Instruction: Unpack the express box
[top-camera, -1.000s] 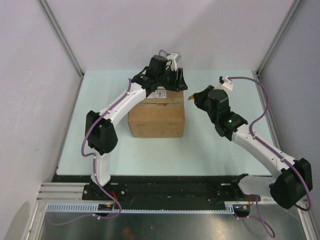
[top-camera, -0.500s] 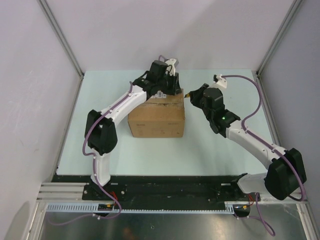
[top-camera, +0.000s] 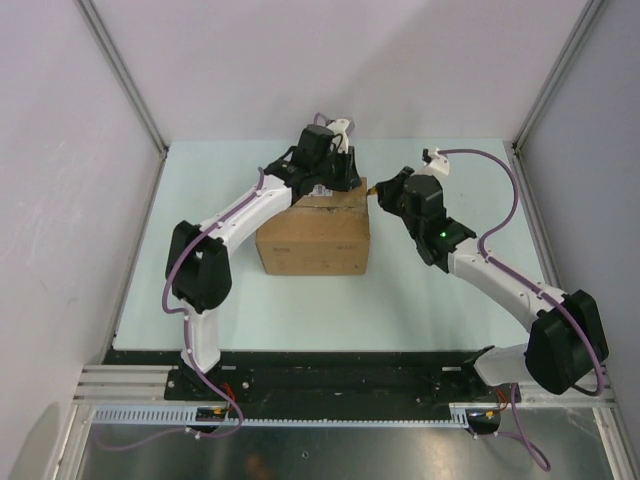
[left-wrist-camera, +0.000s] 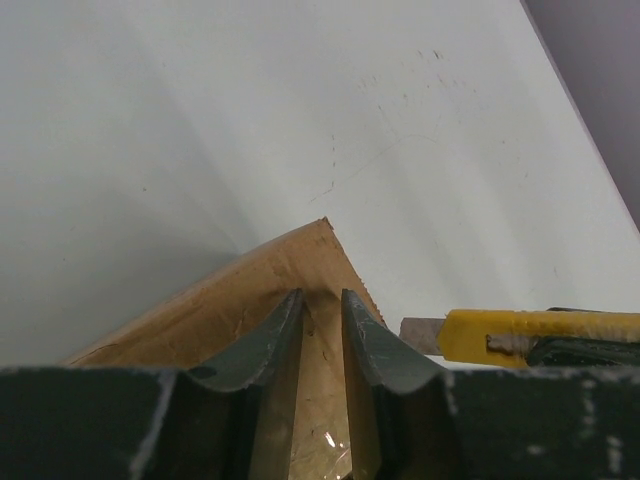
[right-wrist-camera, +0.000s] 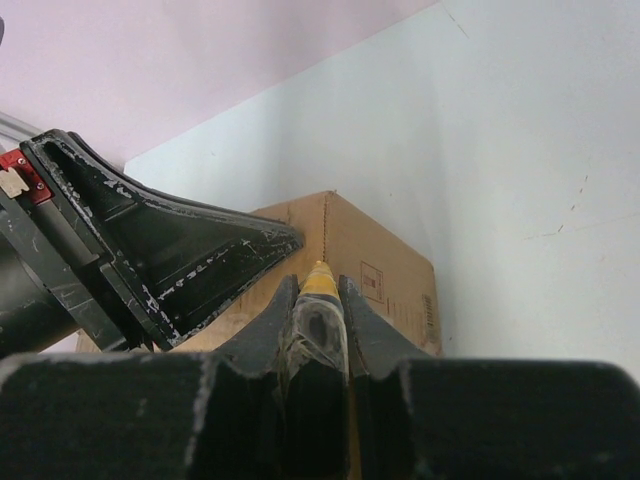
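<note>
I see the brown corrugated cardboard express box (top-camera: 315, 238) mid-tabletop (top-camera: 440, 295), nearer the far edge. My left pincer (left-wrist-camera: 320, 298) sits over its far right corner, jaws narrowly apart. My right pincer (right-wrist-camera: 318, 287) clamps a yellow utility knife (left-wrist-camera: 510, 335) there.

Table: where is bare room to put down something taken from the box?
Free: the wide patch of table between the left arm and the left edge; the strip between the express box and the arm bases. Crowded: the box's far right corner, where the left pincer, the right pincer and the yellow knife cluster.
</note>
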